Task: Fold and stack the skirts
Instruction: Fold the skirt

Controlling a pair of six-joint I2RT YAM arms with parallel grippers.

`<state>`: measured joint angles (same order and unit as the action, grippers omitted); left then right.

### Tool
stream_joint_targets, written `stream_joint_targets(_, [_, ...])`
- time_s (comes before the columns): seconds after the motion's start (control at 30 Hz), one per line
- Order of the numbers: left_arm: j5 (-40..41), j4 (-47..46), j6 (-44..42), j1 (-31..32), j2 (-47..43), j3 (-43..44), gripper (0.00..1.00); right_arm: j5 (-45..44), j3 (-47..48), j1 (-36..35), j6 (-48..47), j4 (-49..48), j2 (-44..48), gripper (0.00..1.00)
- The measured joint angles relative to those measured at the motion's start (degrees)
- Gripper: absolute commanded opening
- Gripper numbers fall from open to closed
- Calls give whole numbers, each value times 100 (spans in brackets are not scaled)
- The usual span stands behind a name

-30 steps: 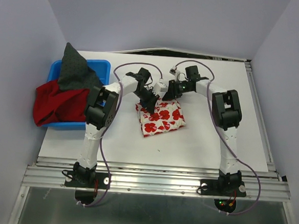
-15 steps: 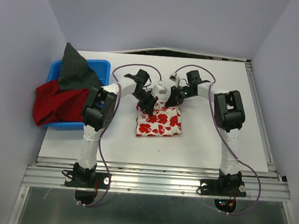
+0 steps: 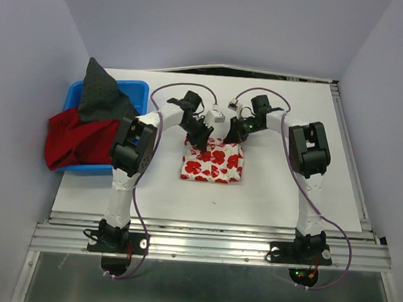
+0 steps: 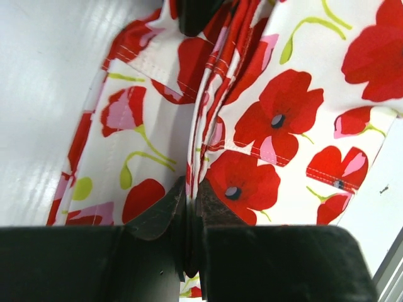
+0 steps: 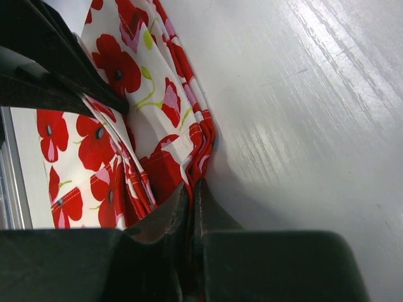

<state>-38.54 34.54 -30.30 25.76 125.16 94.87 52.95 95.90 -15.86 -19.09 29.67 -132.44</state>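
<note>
The skirts are far from stacked. At the left, the plain deep-red pleated skirt [image 3: 74,141] hangs crumpled over the left rim of the blue plastic bin [image 3: 138,90]. The dark grey skirt [image 3: 100,95] is heaped on top of it and rises to a peak. Neither looks folded, so both are judged not yet begun.

Near the middle of the white desk [image 3: 288,198] lies the white cloth skirt with red flower print [image 3: 212,164]. It is a compact, roughly rectangular packet of several layers, so its fold seems well advanced. Its longer axis runs left to right across the desk. Its far edge, the one being held, faces the back wall, and its near edge lies toward the arm bases.

The left gripper [image 4: 192,189] has its jaws clenched on the gathered layers in from the far-left corner. The right gripper [image 5: 191,187] has its jaws pinched on the bunched edge in from the far-right corner.

What is left, it seems, is to finish this fold and release it, then fold the other two and pile all three.
</note>
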Motion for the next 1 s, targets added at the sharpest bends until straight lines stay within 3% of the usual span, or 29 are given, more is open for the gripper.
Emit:
stream_joint_targets(0.73, [319,-636,382,-214,4,337,0,-35,127,-2,-212,433,-24,1])
stream_joint_targets(1.0, [190,-994,249,-304,-236,-140,0,-20,286,-2,-219,616,-109,1])
